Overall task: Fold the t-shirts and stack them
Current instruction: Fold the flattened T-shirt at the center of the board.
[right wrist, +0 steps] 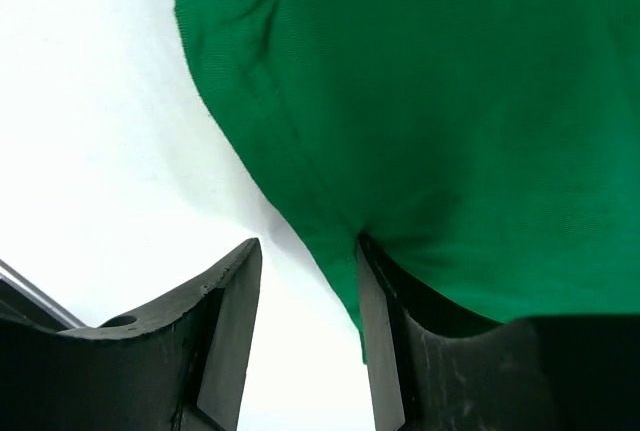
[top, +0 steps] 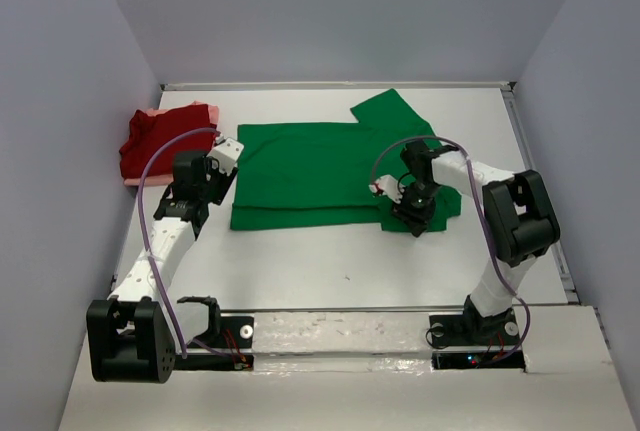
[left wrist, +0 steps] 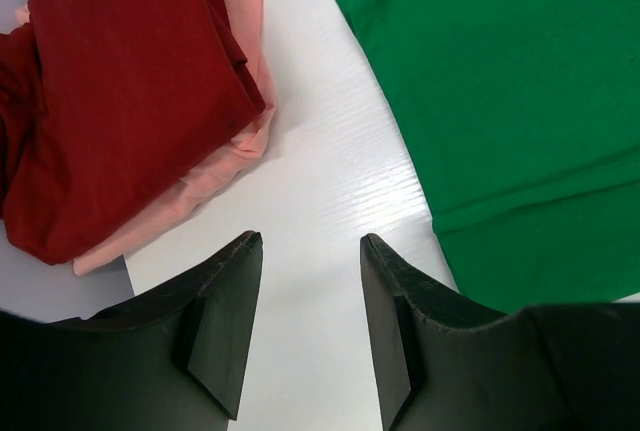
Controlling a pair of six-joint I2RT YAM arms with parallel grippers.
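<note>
While the bright green short-sleeved cloth t-shirt (top: 300, 171) lies spread flat across the middle of the white table (top: 330, 271), nearer the far edge than the near one, one of its sleeves points toward the far edge. The dark red cloth t-shirt (top: 150, 141) sits folded at the far left corner on top of the pale pink cloth t-shirt (top: 146, 112), whose edges peek out along the stack's far and near sides. The left gripper (top: 212, 169) hangs over the bare strip of table between that stack and the green shirt's left edge. In the left wrist view its jaws are spread with only white table (left wrist: 320, 151) between them, so the left gripper (left wrist: 310, 241) holds nothing, with the dark red shirt (left wrist: 110, 81) and pink shirt (left wrist: 200, 191) off to one side and the green shirt (left wrist: 520, 81) to the other. The right gripper (top: 412, 213) is down at the green shirt's near right corner. In the right wrist view the right gripper (right wrist: 308, 243) also has its jaws apart. The hemmed edge of the green shirt (right wrist: 480, 101) runs down along the inner face of one of its fingers (right wrist: 385, 331), cloth lying over that finger's side, while bare table (right wrist: 90, 101) shows in the rest of the gap, so nothing is pinched.
</note>
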